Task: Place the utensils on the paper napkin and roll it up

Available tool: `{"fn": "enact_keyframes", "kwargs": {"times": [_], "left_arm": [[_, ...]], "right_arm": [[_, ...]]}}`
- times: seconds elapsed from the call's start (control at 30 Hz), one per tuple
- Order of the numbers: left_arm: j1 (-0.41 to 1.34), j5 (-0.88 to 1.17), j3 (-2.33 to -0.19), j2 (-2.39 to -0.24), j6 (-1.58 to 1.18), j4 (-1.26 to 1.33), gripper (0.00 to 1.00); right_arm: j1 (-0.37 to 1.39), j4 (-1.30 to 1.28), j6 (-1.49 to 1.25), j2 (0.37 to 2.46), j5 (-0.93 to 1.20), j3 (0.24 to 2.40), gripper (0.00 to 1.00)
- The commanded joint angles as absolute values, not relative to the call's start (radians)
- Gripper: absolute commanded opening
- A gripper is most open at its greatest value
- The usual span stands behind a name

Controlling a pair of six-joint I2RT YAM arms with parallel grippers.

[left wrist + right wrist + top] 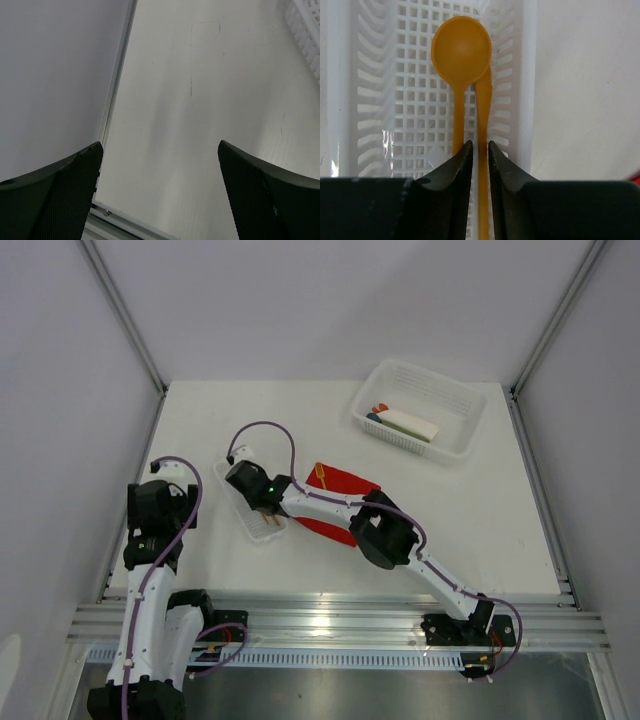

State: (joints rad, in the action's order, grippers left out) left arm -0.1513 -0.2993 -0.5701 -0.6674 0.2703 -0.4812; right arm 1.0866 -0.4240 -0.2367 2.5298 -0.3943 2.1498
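Two orange utensils lie side by side in a narrow white mesh tray [410, 100]: a spoon [461, 47] and a slimmer piece [482, 112] to its right. My right gripper [480, 145] is down in the tray, and its jaws stand a little apart on either side of the slimmer piece's handle, with a thin gap on the left side. In the top view, the right gripper [265, 508] is over the tray [262, 532]. The red paper napkin [345, 482] lies flat just right of it, partly under the arm. My left gripper [160, 147] is wide open and holds nothing.
A white mesh basket [465, 430] with white, blue and red items stands at the back right, and the narrow tray's edge shows in the left wrist view. The left arm [155, 510] is folded at the table's left edge, beside the wall and rail.
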Motion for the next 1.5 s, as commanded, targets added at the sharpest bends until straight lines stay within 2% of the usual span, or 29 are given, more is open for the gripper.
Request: {"fn": "enact_keyframes", "kwargs": {"times": [0.0, 0.43, 0.6, 0.8, 0.93, 1.47], "left_arm": [[-0.160, -0.279, -0.575, -0.667, 0.255, -0.480, 0.99], [-0.158, -0.276, -0.574, -0.667, 0.256, -0.477, 0.99], [-0.160, -0.275, -0.574, -0.663, 0.258, -0.476, 1.00], [-0.160, -0.275, -0.572, -0.655, 0.256, -0.476, 0.99], [-0.160, -0.273, -0.574, -0.653, 0.258, -0.476, 1.00], [-0.158, -0.268, -0.577, -0.660, 0.258, -0.479, 0.99]], "right_arm": [[1.091, -0.486, -0.264, 2.522, -0.344, 2.152, 0.24], [1.120, -0.561, -0.273, 2.574, -0.399, 2.157, 0.22], [1.124, -0.563, -0.268, 2.577, -0.407, 2.152, 0.12], [1.127, -0.569, -0.278, 2.574, -0.414, 2.151, 0.08], [1.132, -0.560, -0.281, 2.554, -0.417, 2.146, 0.00], [1.144, -0.400, -0.268, 2.388, -0.465, 2.072, 0.00]]}}
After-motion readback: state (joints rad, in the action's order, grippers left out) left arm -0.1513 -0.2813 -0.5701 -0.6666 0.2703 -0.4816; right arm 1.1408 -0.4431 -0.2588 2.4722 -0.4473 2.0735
